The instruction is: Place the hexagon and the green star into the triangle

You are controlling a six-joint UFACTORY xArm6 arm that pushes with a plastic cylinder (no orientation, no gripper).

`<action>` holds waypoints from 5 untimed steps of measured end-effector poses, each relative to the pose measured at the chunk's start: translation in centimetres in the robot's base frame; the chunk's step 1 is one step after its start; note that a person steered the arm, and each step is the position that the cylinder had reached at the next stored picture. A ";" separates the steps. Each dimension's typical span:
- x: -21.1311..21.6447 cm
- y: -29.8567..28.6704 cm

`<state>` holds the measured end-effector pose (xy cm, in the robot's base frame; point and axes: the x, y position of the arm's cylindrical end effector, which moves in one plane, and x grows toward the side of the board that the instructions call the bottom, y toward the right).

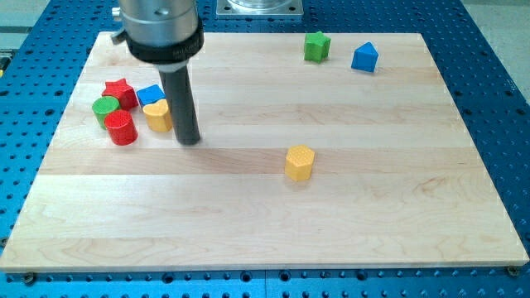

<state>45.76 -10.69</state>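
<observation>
A yellow hexagon (300,162) sits alone near the middle of the wooden board. A green star (316,46) lies near the view's top, right of centre. A blue triangle-topped block (364,58) lies just right of the green star, a small gap between them. My tip (190,138) rests on the board at the view's left, close beside the right side of a yellow heart (157,116). The tip is far left of the hexagon and far from the green star.
A cluster lies at the view's left: a red star (120,91), a green cylinder (104,108), a red cylinder (122,128), a blue block (150,94) and the yellow heart. The board (265,232) lies on a blue perforated table.
</observation>
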 end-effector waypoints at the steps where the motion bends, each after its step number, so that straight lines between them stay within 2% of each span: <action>1: 5.0 0.5; 3: 5.4 9.3; 5: 3.2 16.6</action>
<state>48.91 5.89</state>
